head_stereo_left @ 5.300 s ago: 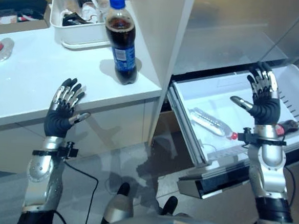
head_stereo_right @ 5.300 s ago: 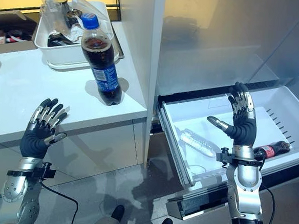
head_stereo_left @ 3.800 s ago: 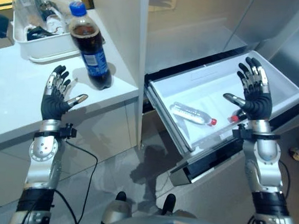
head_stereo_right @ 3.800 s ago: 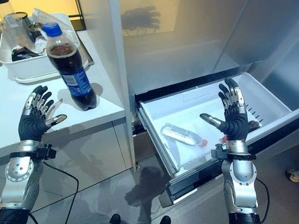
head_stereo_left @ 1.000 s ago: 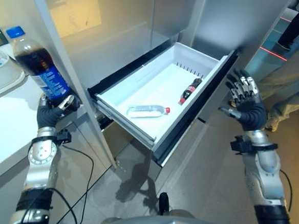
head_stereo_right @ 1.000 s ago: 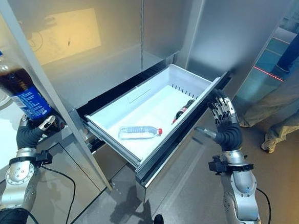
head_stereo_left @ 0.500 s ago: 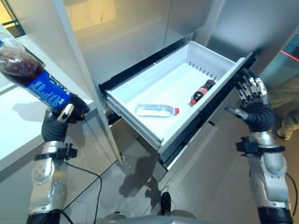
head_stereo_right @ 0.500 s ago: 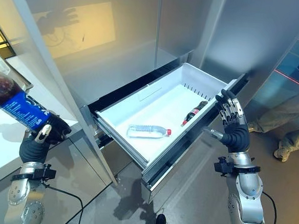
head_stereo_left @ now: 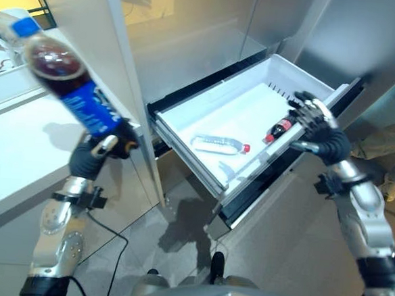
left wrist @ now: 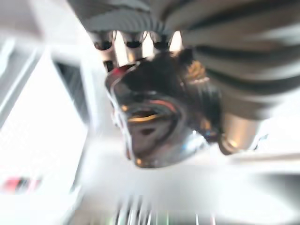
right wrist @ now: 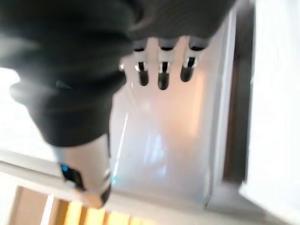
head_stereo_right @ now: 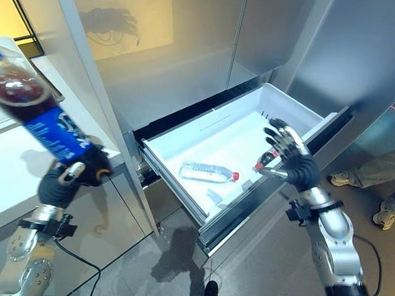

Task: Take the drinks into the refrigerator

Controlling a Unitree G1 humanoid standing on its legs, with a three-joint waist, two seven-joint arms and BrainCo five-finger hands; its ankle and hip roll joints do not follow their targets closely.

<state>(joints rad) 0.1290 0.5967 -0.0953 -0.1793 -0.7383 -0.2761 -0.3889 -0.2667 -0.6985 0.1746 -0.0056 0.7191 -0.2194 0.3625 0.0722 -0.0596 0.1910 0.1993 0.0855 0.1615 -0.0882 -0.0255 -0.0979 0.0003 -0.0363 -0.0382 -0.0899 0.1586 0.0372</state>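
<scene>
Surface and room: white tabletop [head_stereo_left: 20, 156] at the robot's left, beside a tall grey refrigerator [head_stereo_right: 190, 59] with brushed-metal panels; grey tiled floor [head_stereo_right: 176, 255] below. A white tray [head_stereo_left: 5, 90] sits at the far edge of the tabletop. A person's trouser legs and shoes [head_stereo_right: 368, 177] stand on the floor at far right.

The refrigerator's white drawer [head_stereo_left: 213, 112] is pulled out. Inside it lie a clear water bottle [head_stereo_left: 221, 145] with a red cap, on its side, and a small dark cola bottle [head_stereo_left: 279, 130] near the front right wall.

Left hand [head_stereo_left: 95, 151] — fingers curled round the base of the large cola bottle [head_stereo_left: 70, 85], held in the air, tilted with its blue cap up and to the left, above the tabletop's edge and short of the drawer. The bottle carries a blue label; its print is too blurred to read.

Right hand [head_stereo_right: 288, 158] — fingers spread and relaxed, holding nothing, over the drawer's front right rim just beside the small cola bottle.
</scene>
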